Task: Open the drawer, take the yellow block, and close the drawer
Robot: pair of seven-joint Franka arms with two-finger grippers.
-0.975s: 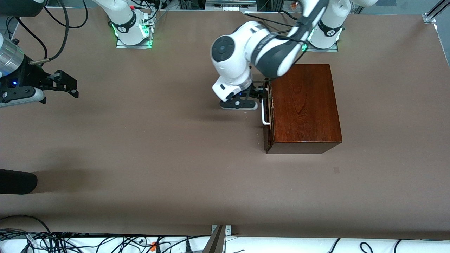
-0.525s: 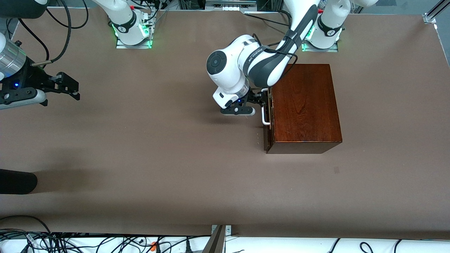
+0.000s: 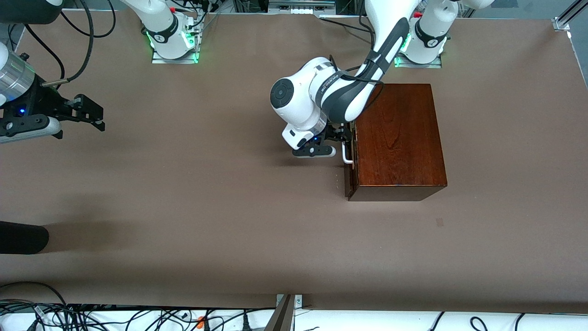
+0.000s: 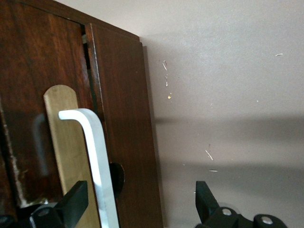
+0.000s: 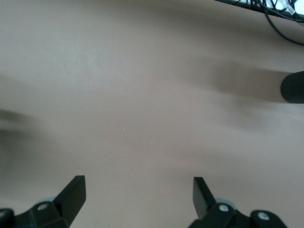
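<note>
Since a second ago the left arm has drawn in toward the wooden box (image 3: 397, 140), and its wrist now hangs lower in front of the drawer (image 3: 349, 156). At the near edge of the brown table (image 3: 206, 220), cables (image 3: 59, 317) trail over a white strip, and a dark rounded shape (image 3: 20, 237) pokes in at the right arm's end. The drawer sits shut in the box. The left gripper (image 4: 137, 202) hangs at the white loop handle (image 4: 97, 161), fingers (image 4: 71, 202) spread wide with the handle between them, not clamped. The yellow block is not visible. The right gripper (image 3: 89, 112) waits open over bare table at the right arm's end. Both bases stand along the table's farthest edge.
</note>
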